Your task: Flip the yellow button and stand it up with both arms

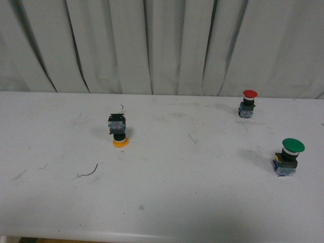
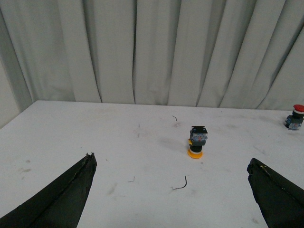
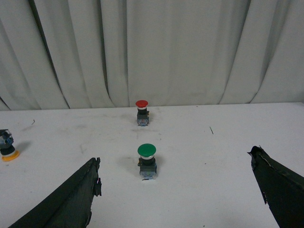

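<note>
The yellow button (image 1: 119, 131) stands upside down on the white table, its yellow cap on the surface and its black-and-blue base on top. It also shows in the left wrist view as the yellow button (image 2: 197, 141), some way ahead of my open left gripper (image 2: 171, 164), whose fingers are empty. At the edge of the right wrist view the yellow button (image 3: 7, 146) is partly cut off. My right gripper (image 3: 175, 166) is open and empty, with the green button just ahead. Neither arm shows in the front view.
A red-capped button (image 1: 248, 103) stands upright at the back right, and a larger green-capped button (image 1: 288, 156) stands upright nearer on the right. A short curved wire scrap (image 1: 89, 172) lies left of centre. Grey curtains hang behind the table (image 1: 182, 202).
</note>
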`<state>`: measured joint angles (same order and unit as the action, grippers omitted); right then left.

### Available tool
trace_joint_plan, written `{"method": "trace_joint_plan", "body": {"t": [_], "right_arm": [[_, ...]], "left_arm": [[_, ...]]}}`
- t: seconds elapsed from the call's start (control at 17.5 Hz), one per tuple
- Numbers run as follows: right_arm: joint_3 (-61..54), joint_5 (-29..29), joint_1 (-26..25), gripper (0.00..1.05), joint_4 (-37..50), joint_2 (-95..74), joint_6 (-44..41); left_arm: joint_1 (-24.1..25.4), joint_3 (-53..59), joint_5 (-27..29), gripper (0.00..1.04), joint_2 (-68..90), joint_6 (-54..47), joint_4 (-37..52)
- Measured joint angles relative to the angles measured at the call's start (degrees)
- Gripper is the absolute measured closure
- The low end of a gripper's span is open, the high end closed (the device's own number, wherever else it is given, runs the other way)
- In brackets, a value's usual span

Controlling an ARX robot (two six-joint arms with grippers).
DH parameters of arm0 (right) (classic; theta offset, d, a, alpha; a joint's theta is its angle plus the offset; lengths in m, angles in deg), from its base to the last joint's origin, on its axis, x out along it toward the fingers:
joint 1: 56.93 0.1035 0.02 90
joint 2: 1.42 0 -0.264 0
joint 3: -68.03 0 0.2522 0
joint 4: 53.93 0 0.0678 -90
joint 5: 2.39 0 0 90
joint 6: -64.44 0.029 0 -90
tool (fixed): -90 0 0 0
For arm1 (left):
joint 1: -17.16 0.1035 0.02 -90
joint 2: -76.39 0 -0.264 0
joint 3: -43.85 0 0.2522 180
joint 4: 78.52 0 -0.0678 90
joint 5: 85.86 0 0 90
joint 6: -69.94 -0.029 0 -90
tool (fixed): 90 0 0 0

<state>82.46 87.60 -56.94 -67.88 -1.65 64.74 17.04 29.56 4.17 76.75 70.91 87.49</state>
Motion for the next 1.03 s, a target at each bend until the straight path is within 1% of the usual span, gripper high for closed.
{"method": "trace_joint_plan", "body": {"t": [0.91, 0.97, 1.03], "right_arm": [[0.0, 0.0, 0.0, 0.06, 0.0, 0.0, 0.0], [0.0, 0.0, 0.0, 0.06, 0.0, 0.0, 0.0], [0.0, 0.0, 0.0, 0.06, 0.0, 0.0, -0.1]], "left_arm": [[0.0, 0.0, 0.0, 0.07, 0.0, 0.0, 0.0], [-1.2, -2.0, 3.8, 0.07, 1.6, 2.2, -7.0], [-4.3, -8.1, 11.9, 0.07, 10.7, 8.7, -17.0]]}}
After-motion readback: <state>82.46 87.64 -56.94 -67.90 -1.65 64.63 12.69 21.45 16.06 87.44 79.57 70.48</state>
